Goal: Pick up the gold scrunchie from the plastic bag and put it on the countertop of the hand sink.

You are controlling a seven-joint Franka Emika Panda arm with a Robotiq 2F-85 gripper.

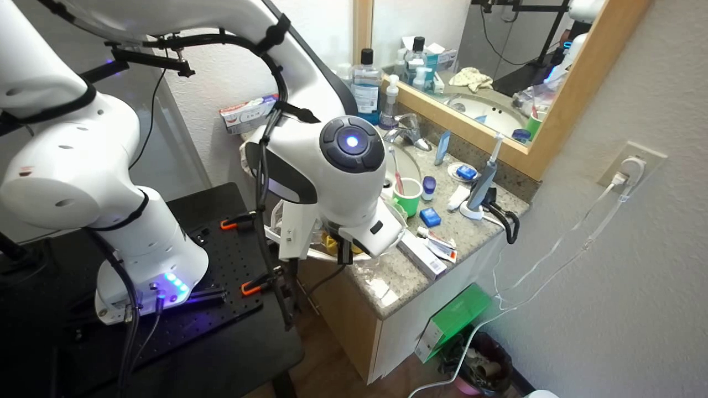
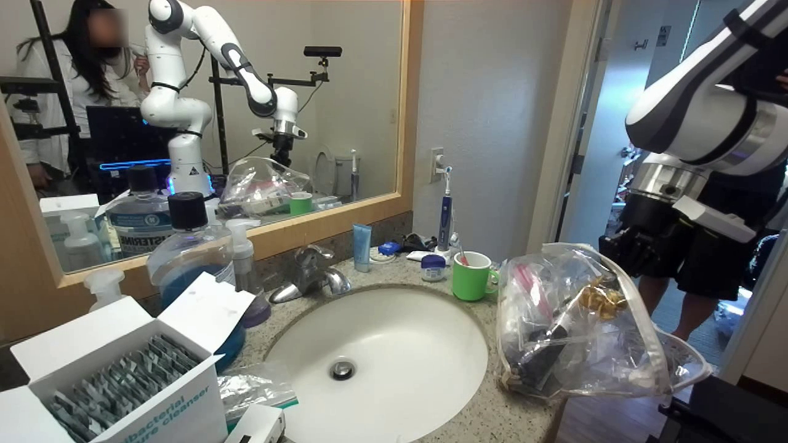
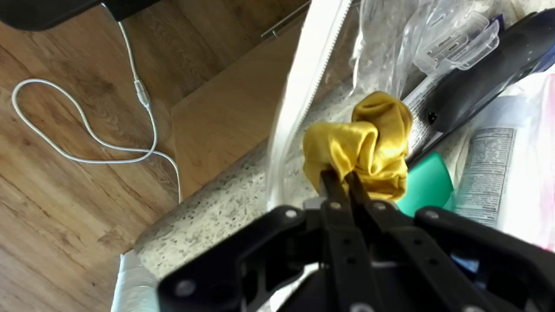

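The gold scrunchie (image 3: 364,151) is pinched between the fingertips of my gripper (image 3: 340,180) in the wrist view. In an exterior view the scrunchie (image 2: 603,299) shows through the clear wall of the plastic bag (image 2: 591,363), near its mouth. My gripper (image 2: 631,246) is above and behind the bag there, its fingertips hidden. The bag's whitish zip rim (image 3: 299,95) lies left of the scrunchie in the wrist view. The bag stands at the edge of the speckled countertop (image 2: 486,412), right of the hand sink (image 2: 406,344).
A green mug (image 2: 471,283) stands between sink and bag. Blue mouthwash (image 2: 191,246) and an open white box of packets (image 2: 123,375) stand on the sink's left side. A toothbrush (image 2: 444,215) is at the back. Inside the bag are a green item (image 3: 427,186) and a black one (image 3: 481,82).
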